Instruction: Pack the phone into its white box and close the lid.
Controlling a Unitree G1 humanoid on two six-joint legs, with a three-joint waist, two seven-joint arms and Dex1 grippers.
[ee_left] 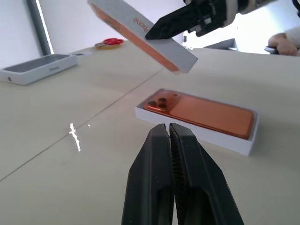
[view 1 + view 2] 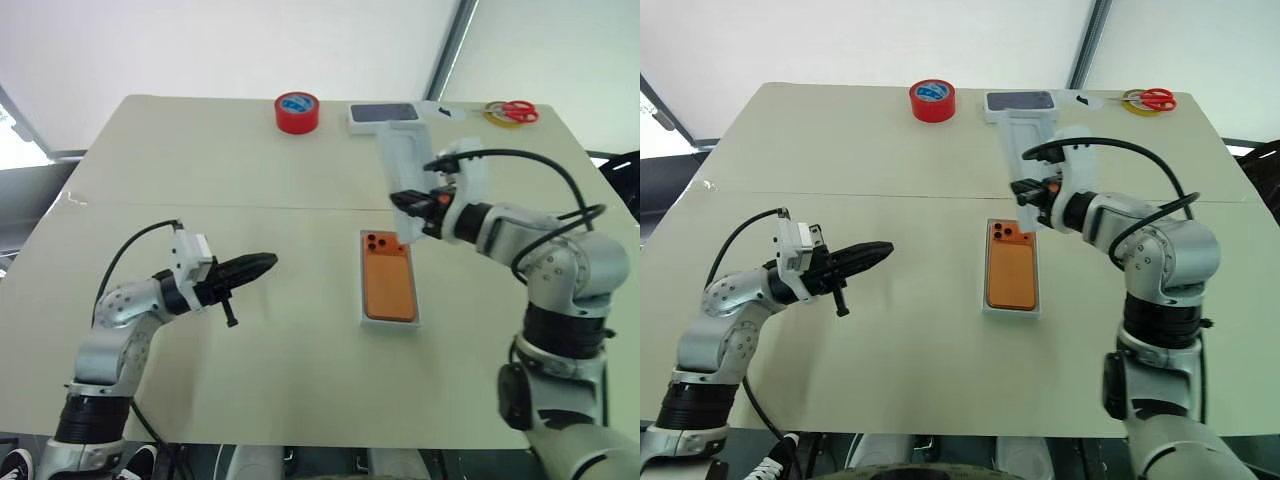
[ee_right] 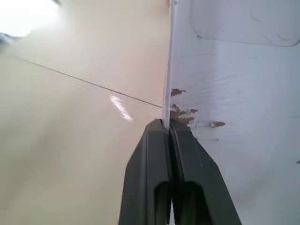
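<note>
Left gripper [image 1: 169,136] jaws closed, empty; right gripper [image 3: 169,125] pinches the lid [image 1: 140,33], lettered "iPhone".

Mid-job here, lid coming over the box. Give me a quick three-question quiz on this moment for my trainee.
1. True or false: the phone already lies in the white box.
2. What does the right gripper hold? A) red tape roll B) the lid C) scissors
3. Fill in: the left gripper is ____ and holds nothing.

Key
1. True: it lies there camera side up, uncovered.
2. B: it pinches one wall of the lid, raised and tilted above the table, beyond the box. The red tape roll and scissors lie at the far edge.
3. Shut: its fingers are pressed together, pointing toward the box.
</note>
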